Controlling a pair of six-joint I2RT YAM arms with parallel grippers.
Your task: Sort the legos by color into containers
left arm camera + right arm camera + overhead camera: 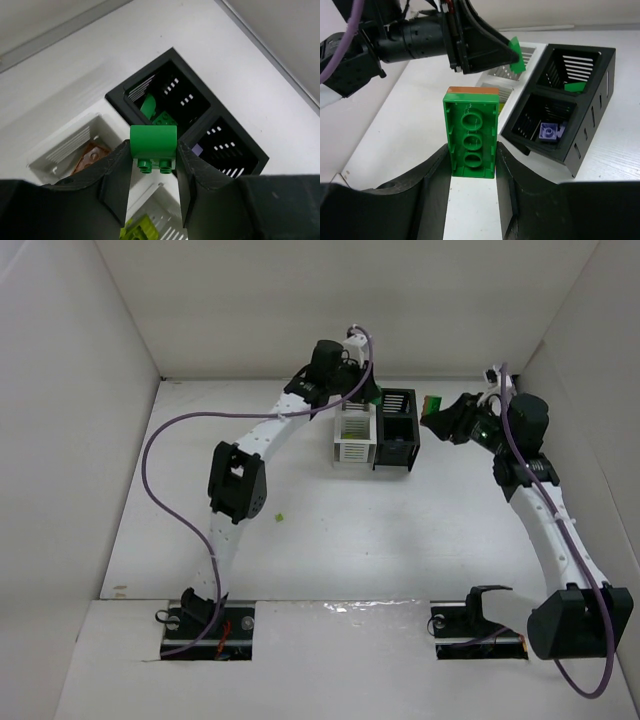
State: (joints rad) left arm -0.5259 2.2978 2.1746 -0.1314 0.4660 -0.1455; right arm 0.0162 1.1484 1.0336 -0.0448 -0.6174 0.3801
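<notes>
My left gripper (153, 148) is shut on a small green lego (153, 140) and hangs over the containers (378, 443), a block of white and black bins. Below it, the far black bin (192, 85) holds green pieces and the other black bin (235, 150) holds a lavender brick (549, 132). One white bin (60, 150) holds an orange-brown piece (90, 156), the other a yellow-green one (140, 229). My right gripper (471, 156), just right of the bins, is shut on a long green lego (471, 135) with an orange-brown layer (472, 90) on its far end.
A tiny yellow-green bit (281, 517) lies on the white table (320, 540) in front of the left arm's elbow. White walls enclose the table at the back and both sides. The left gripper's fingers (485, 47) hang well to the left of the right gripper's brick.
</notes>
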